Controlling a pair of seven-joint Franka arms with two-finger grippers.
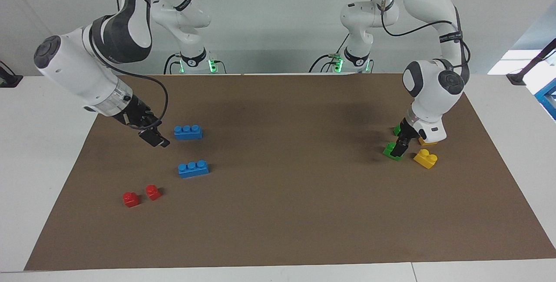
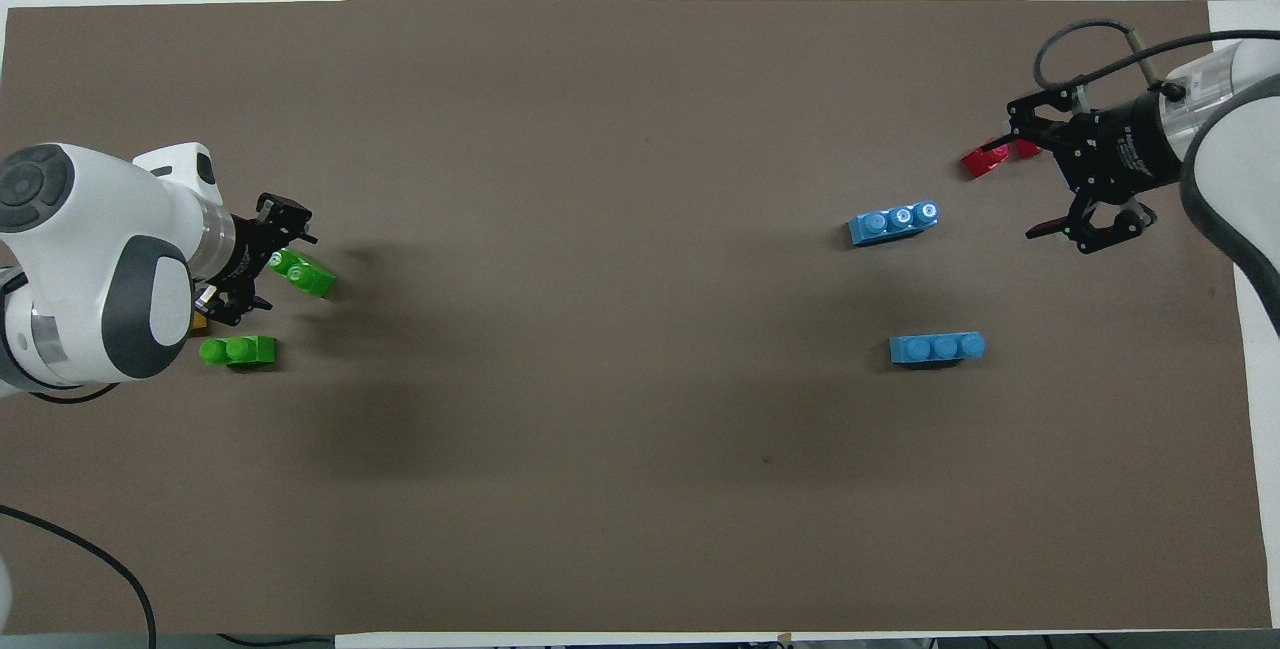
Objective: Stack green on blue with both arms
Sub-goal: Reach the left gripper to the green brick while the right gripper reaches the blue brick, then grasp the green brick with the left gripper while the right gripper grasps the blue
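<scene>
Pick-up stage, by my read; nothing is stacked yet. My left gripper point(image 1: 400, 143) is down at the left arm's end of the brown table mat point(image 1: 286, 212), fingers straddling a small bright green plastic two-stud brick point(image 1: 392, 151) that sits tilted on the mat. The fingers have not pinched it; they only bracket it.

The second green two-stud brick point(image 2: 238, 351) lies just beside, nearer the robots. Yellow two-stud plastic bricks point(image 1: 425, 158) sit close by at the same end, one mostly hidden under the wrist.

My right gripper point(image 1: 154, 137) hangs over the mat at the right arm's end, wrist pitched down and forward, fingers spread wide in the overhead view and holding nothing. It is just beside the farther blue three-stud plastic brick point(image 1: 188, 132). The other blue three-stud brick point(image 1: 193, 168) lies nearer the robots, and two small red plastic bricks point(image 1: 141, 195) farther than both.

Next move, as I judge it: get a firm hold on the green brick, lift it clear of the yellow ones, carry it toward a blue brick. The right gripper should likely steady or pick up that blue one. Stud alignment will matter.
</scene>
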